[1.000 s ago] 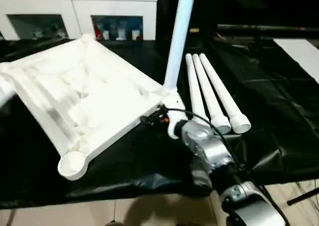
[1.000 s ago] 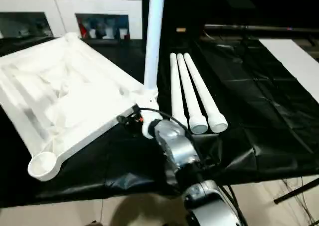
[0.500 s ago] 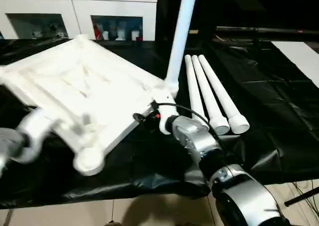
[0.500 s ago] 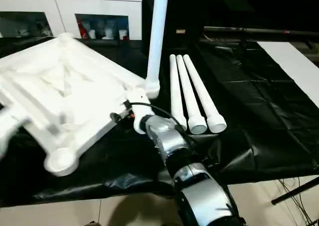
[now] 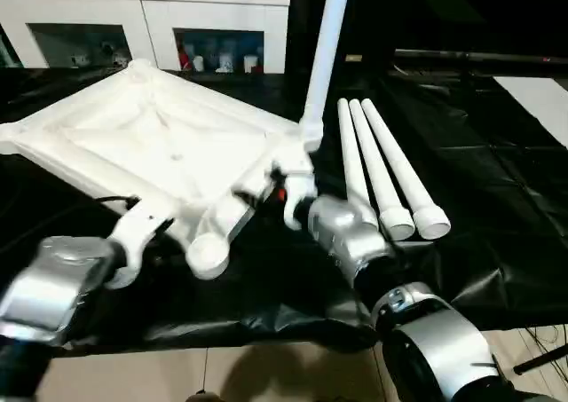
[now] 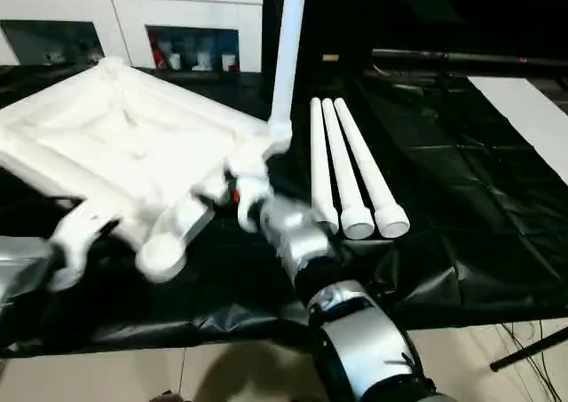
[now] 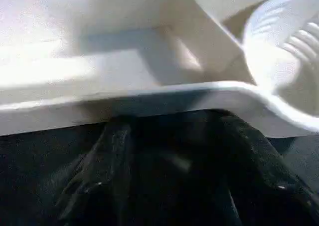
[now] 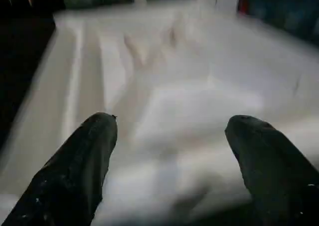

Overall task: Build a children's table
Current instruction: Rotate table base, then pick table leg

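Note:
The children's table top lies underside up on the black cloth, ribs and corner sockets showing. One white leg stands upright in its far right corner socket. Three more legs lie side by side to the right. My left gripper is open at the top's near rim, next to the empty near corner socket, with only black cloth between its fingers. By the corner under the upright leg, my right gripper is wide open over the white underside, holding nothing.
A white cabinet with glass doors stands behind the work surface. The black cloth covers the surface to its front edge, with pale floor below. A white sheet lies at the far right.
The table top has swung round and settled flatter, its near corner socket moving right. My left arm has come in from the left to the near rim. The right gripper stays at the corner.

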Robot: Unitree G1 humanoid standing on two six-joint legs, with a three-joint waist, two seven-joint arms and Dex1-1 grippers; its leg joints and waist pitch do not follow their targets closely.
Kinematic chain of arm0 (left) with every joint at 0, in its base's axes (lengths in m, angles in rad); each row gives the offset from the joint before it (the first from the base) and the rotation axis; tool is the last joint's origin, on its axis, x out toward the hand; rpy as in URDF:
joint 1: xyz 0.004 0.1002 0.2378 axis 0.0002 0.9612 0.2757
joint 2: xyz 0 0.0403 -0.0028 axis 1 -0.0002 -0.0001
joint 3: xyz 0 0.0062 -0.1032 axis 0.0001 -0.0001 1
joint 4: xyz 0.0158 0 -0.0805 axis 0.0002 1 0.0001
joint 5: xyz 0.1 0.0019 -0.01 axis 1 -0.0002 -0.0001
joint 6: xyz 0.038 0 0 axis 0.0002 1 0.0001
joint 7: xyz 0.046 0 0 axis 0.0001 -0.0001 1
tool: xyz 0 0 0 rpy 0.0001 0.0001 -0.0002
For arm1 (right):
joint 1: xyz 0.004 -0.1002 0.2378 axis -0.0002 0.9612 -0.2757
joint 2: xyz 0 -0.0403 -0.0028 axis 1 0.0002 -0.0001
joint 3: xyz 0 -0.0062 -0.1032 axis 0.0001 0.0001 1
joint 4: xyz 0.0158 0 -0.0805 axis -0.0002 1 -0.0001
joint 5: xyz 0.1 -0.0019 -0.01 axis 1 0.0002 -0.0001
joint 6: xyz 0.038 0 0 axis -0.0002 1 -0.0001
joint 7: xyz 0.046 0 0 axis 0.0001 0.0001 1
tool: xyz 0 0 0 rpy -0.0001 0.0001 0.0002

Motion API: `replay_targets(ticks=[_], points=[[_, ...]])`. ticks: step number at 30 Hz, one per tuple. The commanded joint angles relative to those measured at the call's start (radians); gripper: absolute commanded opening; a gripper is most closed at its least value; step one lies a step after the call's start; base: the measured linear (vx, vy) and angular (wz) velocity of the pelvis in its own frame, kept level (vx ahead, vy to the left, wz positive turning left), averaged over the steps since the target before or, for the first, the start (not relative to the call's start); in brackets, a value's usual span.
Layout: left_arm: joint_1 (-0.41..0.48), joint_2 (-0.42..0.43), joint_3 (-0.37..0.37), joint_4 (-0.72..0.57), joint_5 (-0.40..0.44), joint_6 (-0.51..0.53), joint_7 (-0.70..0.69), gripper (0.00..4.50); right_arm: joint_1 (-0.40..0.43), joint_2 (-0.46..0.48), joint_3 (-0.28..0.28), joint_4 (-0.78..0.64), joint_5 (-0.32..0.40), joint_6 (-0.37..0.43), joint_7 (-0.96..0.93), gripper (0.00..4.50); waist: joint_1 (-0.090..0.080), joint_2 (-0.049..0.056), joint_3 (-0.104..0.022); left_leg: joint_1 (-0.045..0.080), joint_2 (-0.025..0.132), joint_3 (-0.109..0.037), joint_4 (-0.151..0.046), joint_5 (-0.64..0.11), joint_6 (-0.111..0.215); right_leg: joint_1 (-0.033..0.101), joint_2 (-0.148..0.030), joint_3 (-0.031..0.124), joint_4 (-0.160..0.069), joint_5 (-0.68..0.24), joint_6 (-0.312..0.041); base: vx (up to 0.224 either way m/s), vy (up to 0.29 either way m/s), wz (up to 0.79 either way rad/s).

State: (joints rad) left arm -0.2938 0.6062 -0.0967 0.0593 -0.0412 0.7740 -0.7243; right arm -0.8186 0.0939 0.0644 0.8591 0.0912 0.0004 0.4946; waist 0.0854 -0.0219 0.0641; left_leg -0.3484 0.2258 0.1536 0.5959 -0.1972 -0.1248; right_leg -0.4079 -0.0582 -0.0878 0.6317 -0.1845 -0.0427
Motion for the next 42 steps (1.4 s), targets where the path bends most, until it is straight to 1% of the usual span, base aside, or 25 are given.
replay_targets(ticks=[1,2,3,4,5,6,7,9,10,11,12,13,14,15,16,17,19,20,21,22,24,28,34,37,42], points=[[-0.036,-0.023,-0.006,0.045,0.028,-0.062,0.062,3.09,0.020,-0.036,-0.023,-0.086,0.010,0.039,-0.028,3.82,-0.006,0.033,-0.069,0.008,0.001,0.010,-0.073,-0.193,-0.010,0.054,-0.066,0.060,-0.077,-0.194,-0.160,0.000,0.000,0.00],[-0.068,-0.054,-0.003,0.098,0.045,-0.117,0.109,3.14,0.041,-0.068,-0.034,-0.156,0.002,0.084,-0.062,3.82,-0.007,0.037,-0.068,0.004,-0.002,0.009,-0.074,-0.186,-0.011,0.056,-0.062,0.059,-0.079,-0.198,-0.153,0.000,0.000,0.00],[-0.074,-0.058,-0.004,0.107,0.048,-0.126,0.115,3.22,0.047,-0.073,-0.037,-0.172,0.001,0.097,-0.068,3.82,0.000,0.036,-0.072,0.016,-0.002,0.013,-0.069,-0.186,-0.014,0.049,-0.061,0.060,-0.083,-0.189,-0.143,0.000,0.000,0.00],[-0.079,-0.062,-0.005,0.113,0.050,-0.134,0.120,3.31,0.051,-0.078,-0.038,-0.185,0.001,0.108,-0.072,3.82,0.000,0.033,-0.073,0.009,-0.002,0.009,-0.072,-0.171,-0.015,0.056,-0.062,0.060,-0.076,-0.165,-0.148,0.000,0.000,0.00],[-0.089,-0.068,-0.008,0.125,0.055,-0.156,0.130,3.46,0.059,-0.087,-0.041,-0.208,-0.007,0.139,-0.085,3.82,-0.002,0.041,-0.074,0.002,-0.003,0.006,-0.072,-0.166,-0.019,0.061,-0.062,0.059,-0.072,-0.159,-0.150,0.000,0.000,0.00],[-0.102,-0.078,-0.012,0.138,0.058,-0.181,0.138,3.46,0.067,-0.110,-0.031,-0.245,-0.052,0.202,-0.125,3.82,-0.004,0.048,-0.077,0.002,-0.004,0.006,-0.070,-0.163,-0.024,0.061,-0.062,0.058,-0.072,-0.144,-0.149,0.000,0.000,0.00],[-0.119,-0.092,-0.014,0.150,0.054,-0.204,0.142,3.59,0.073,-0.141,-0.017,-0.289,-0.122,0.296,-0.177,3.82,-0.007,0.045,-0.075,0.002,-0.008,0.006,-0.069,-0.157,-0.026,0.062,-0.057,0.057,-0.075,-0.132,-0.150,0.000,0.000,0.00],[-0.122,-0.097,-0.008,0.142,0.043,-0.190,0.135,3.77,0.073,-0.156,-0.009,-0.305,-0.148,0.342,-0.191,3.82,-0.005,0.040,-0.080,0.001,-0.009,0.007,-0.066,-0.129,-0.033,0.066,-0.058,0.059,-0.067,-0.087,-0.162,0.000,0.000,0.00],[-0.123,-0.099,-0.004,0.140,0.037,-0.184,0.130,3.77,0.073,-0.162,-0.006,-0.316,-0.153,0.365,-0.192,3.82,-0.006,0.044,-0.078,-0.003,-0.010,0.006,-0.066,-0.130,-0.034,0.067,-0.058,0.058,-0.066,-0.085,-0.164,0.000,0.000,0.00],[-0.123,-0.095,-0.005,0.132,0.032,-0.182,0.114,3.89,0.074,-0.173,-0.007,-0.334,-0.133,0.410,-0.176,3.82,-0.007,0.041,-0.077,-0.006,-0.010,0.007,-0.066,-0.137,-0.032,0.069,-0.060,0.057,-0.069,-0.094,-0.161,0.000,0.000,0.00],[-0.123,-0.094,-0.006,0.131,0.030,-0.181,0.110,4.01,0.074,-0.175,-0.007,-0.339,-0.128,0.422,-0.172,3.82,-0.008,0.042,-0.077,-0.003,-0.010,0.007,-0.066,-0.143,-0.026,0.068,-0.059,0.058,-0.070,-0.099,-0.161,0.000,0.000,0.00],[-0.115,-0.066,-0.013,0.086,0.017,-0.148,0.064,4.07,0.065,-0.188,-0.032,-0.341,-0.096,0.453,-0.176,4.10,-0.007,0.039,-0.079,-0.002,-0.007,0.005,-0.067,-0.132,-0.023,0.070,-0.063,0.059,-0.065,-0.087,-0.167,0.000,0.000,0.00],[-0.107,-0.030,-0.019,0.037,-0.001,-0.108,0.014,4.14,0.051,-0.199,-0.061,-0.333,-0.069,0.476,-0.195,4.17,-0.009,0.041,-0.078,-0.004,-0.006,0.006,-0.067,-0.131,-0.022,0.067,-0.062,0.059,-0.065,-0.080,-0.172,0.000,0.000,0.00],[-0.100,0.013,-0.025,-0.016,-0.017,-0.072,-0.037,4.14,0.024,-0.211,-0.088,-0.294,-0.050,0.493,-0.219,4.17,-0.010,0.034,-0.080,0.000,-0.004,0.005,-0.067,-0.129,-0.024,0.069,-0.065,0.059,-0.060,-0.073,-0.181,0.000,0.000,0.00],[-0.098,0.044,-0.026,-0.049,-0.028,-0.051,-0.069,4.24,0.002,-0.219,-0.107,-0.261,-0.046,0.509,-0.241,4.23,-0.015,0.036,-0.079,-0.001,-0.006,0.006,-0.066,-0.122,-0.025,0.064,-0.060,0.058,-0.057,-0.063,-0.192,0.000,0.000,0.00],[-0.104,0.068,-0.024,-0.071,-0.033,-0.046,-0.086,4.39,-0.026,-0.229,-0.117,-0.212,-0.045,0.524,-0.248,4.36,-0.017,0.026,-0.075,-0.003,-0.006,0.008,-0.067,-0.124,-0.023,0.064,-0.059,0.057,-0.060,-0.067,-0.193,0.000,0.000,0.00],[-0.116,0.089,-0.021,-0.088,-0.030,-0.049,-0.096,4.46,-0.063,-0.238,-0.132,-0.147,-0.049,0.543,-0.251,4.45,-0.021,0.030,-0.068,-0.003,-0.012,0.011,-0.065,-0.148,-0.024,0.062,-0.058,0.057,-0.066,-0.133,-0.189,0.000,0.000,0.00],[-0.125,0.088,-0.015,-0.098,-0.041,-0.040,-0.098,4.46,-0.085,-0.242,-0.146,-0.102,-0.050,0.556,-0.262,4.45,-0.021,0.021,-0.067,-0.004,-0.012,0.014,-0.065,-0.148,-0.021,0.063,-0.059,0.058,-0.071,-0.149,-0.181,0.000,0.000,0.00],[-0.134,0.085,-0.010,-0.123,-0.065,-0.023,-0.112,4.46,-0.117,-0.247,-0.166,-0.032,-0.049,0.575,-0.268,4.45,-0.022,0.023,-0.069,-0.004,-0.009,0.011,-0.066,-0.142,-0.027,0.065,-0.063,0.057,-0.065,-0.165,-0.183,0.000,0.000,0.00],[-0.135,0.084,-0.010,-0.130,-0.070,-0.019,-0.115,4.46,-0.124,-0.248,-0.171,-0.018,-0.048,0.582,-0.273,4.45,-0.021,0.027,-0.069,-0.004,-0.009,0.012,-0.064,-0.140,-0.027,0.062,-0.064,0.058,-0.068,-0.165,-0.184,0.000,0.000,0.00],[-0.135,0.081,-0.016,-0.147,-0.083,-0.008,-0.126,4.46,-0.141,-0.250,-0.182,0.021,-0.044,0.606,-0.275,4.45,-0.021,0.022,-0.072,-0.006,-0.008,0.012,-0.064,-0.117,-0.027,0.065,-0.061,0.058,-0.062,-0.117,-0.190,0.000,0.000,0.00],[-0.122,0.094,-0.039,-0.198,-0.104,0.030,-0.158,4.46,-0.164,-0.250,-0.178,0.092,-0.024,0.633,-0.286,4.45,-0.020,0.020,-0.076,-0.011,-0.009,0.014,-0.060,-0.069,-0.015,0.069,-0.061,0.057,-0.054,-0.051,-0.201,0.000,0.000,0.00],[-0.120,0.113,-0.049,-0.230,-0.126,0.062,-0.187,4.46,-0.202,-0.242,-0.212,0.209,-0.009,0.618,-0.296,4.45,-0.021,0.024,-0.072,-0.009,-0.008,0.014,-0.061,-0.118,-0.028,0.065,-0.064,0.055,-0.061,-0.138,-0.190,0.000,0.000,0.00],[-0.126,0.114,-0.052,-0.236,-0.130,0.075,-0.186,4.46,-0.220,-0.231,-0.239,0.257,0.012,0.598,-0.267,4.45,-0.020,0.024,-0.073,-0.010,-0.007,0.014,-0.060,-0.113,-0.025,0.065,-0.064,0.056,-0.059,-0.121,-0.192,0.000,0.000,0.00],[-0.134,0.120,-0.061,-0.253,-0.140,0.094,-0.191,4.46,-0.235,-0.232,-0.220,0.304,0.003,0.565,-0.264,4.45,-0.018,0.027,-0.077,-0.012,-0.007,0.013,-0.058,-0.080,-0.021,0.068,-0.064,0.054,-0.052,-0.060,-0.214,0.000,0.000,0.00]])
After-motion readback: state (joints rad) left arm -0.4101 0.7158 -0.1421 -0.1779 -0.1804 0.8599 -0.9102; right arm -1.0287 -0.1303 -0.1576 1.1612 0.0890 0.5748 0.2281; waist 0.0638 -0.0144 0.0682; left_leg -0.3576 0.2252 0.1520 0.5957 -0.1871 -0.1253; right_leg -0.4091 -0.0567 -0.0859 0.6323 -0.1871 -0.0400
